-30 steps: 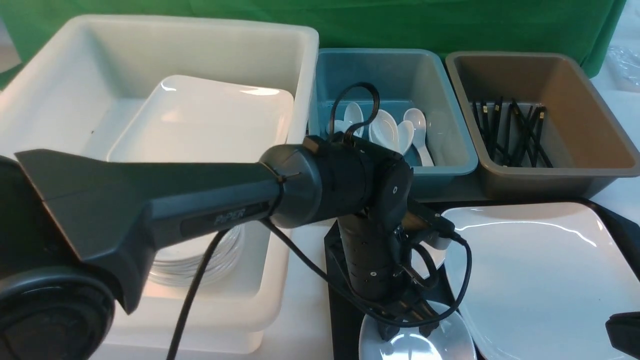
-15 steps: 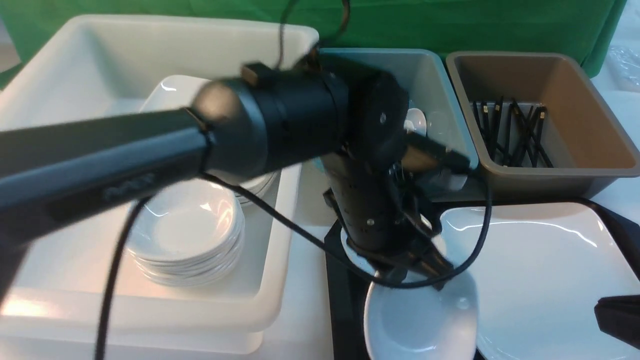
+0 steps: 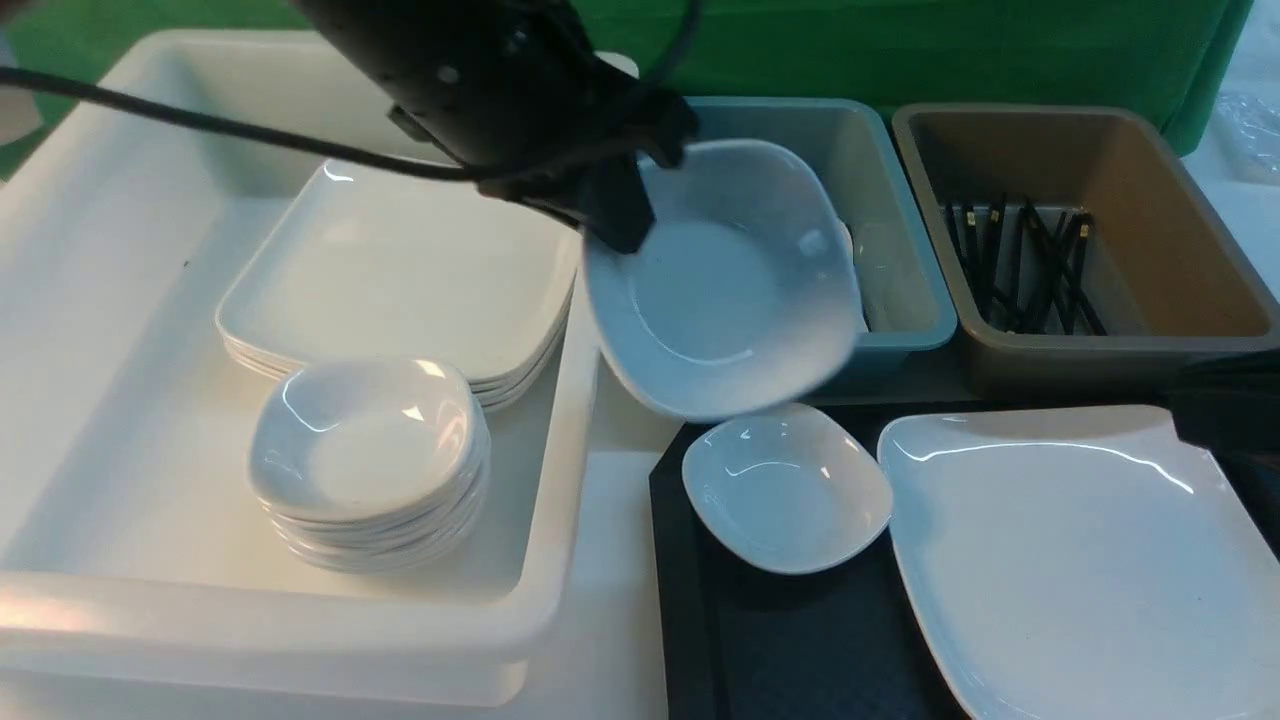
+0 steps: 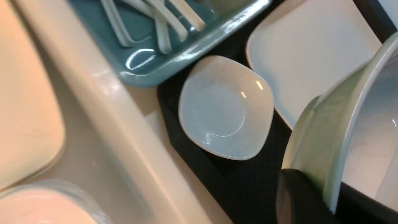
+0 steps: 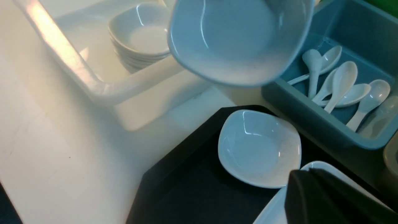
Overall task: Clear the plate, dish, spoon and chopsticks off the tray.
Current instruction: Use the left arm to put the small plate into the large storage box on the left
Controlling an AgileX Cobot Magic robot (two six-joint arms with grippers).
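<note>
My left gripper (image 3: 625,225) is shut on the rim of a small white dish (image 3: 730,290), which hangs tilted in the air between the white tub and the teal bin. In the left wrist view the rim (image 4: 332,174) sits pinched between the dark fingers. A second dish (image 3: 787,490) rests on the black tray (image 3: 800,650) at its far left corner. Beside it, the large white square plate (image 3: 1080,570) fills the tray's right side. My right gripper (image 5: 307,179) is shut and empty, hovering by the plate's far right corner. No spoon or chopsticks show on the tray.
The white tub (image 3: 560,560) on the left holds a stack of square plates (image 3: 400,270) and a stack of small dishes (image 3: 365,450). Behind the tray, the teal bin (image 3: 900,330) holds several spoons (image 5: 339,81). The brown bin (image 3: 1100,350) holds several chopsticks (image 3: 1020,260).
My left gripper shut on the dish at the tray's near end and carried it up and back toward the tub. That uncovered the second dish. The right gripper rose along the right edge.
</note>
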